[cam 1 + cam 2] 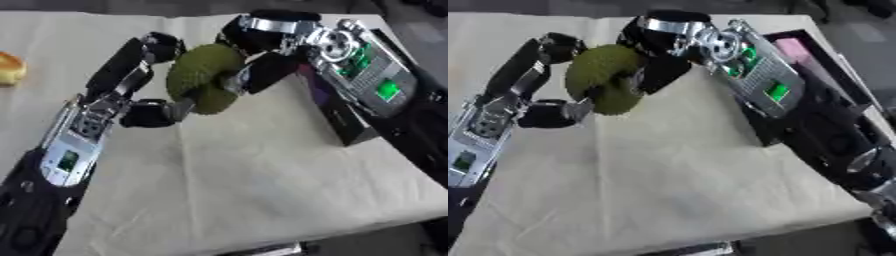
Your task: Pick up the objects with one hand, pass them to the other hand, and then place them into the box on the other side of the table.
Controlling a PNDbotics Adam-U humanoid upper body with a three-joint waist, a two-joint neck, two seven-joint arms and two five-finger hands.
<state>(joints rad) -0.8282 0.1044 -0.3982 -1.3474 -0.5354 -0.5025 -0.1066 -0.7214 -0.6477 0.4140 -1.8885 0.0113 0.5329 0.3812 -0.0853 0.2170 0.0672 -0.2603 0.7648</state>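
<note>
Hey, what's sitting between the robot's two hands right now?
The round green fruit, held in mid-air between the left hand and right hand; the left eye view shows it best.

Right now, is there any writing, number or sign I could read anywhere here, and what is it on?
No readable text anywhere.
Green patches on the right arm and left arm: too blurred to read.
Green fruit, box, pink item: no markings visible.

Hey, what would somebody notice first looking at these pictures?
A bumpy, round green fruit is held up mid-table, with the left hand and the right hand both on it. A dark box with something pink inside sits at the table's right edge, and an orange-yellow item lies far left.
</note>
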